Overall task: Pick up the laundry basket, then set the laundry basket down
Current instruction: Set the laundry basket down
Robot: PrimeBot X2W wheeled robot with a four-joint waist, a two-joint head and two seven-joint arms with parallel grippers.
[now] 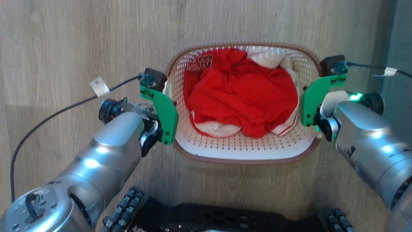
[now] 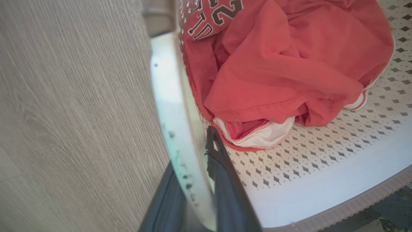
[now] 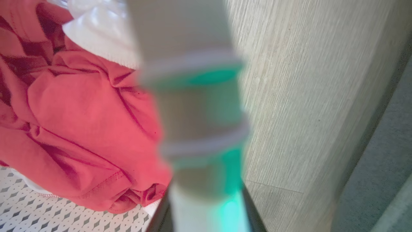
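Observation:
The laundry basket (image 1: 244,158), white with perforated walls and a brown rim, is in the middle of the head view, over the wooden floor. Red and white clothes (image 1: 241,93) fill it. My left gripper (image 1: 170,108) is shut on the basket's left side. In the left wrist view its dark fingers (image 2: 225,183) straddle the white handle (image 2: 170,96), one inside the wall and one outside. My right gripper (image 1: 304,108) is shut on the basket's right side, and the blurred white handle (image 3: 193,106) rises between its fingers. I cannot tell whether the basket touches the floor.
A black cable with a white tag (image 1: 99,86) trails across the floor on the left. My dark base (image 1: 225,219) lies just below the basket. A grey surface (image 1: 399,48) borders the wood floor (image 1: 64,38) on the far right.

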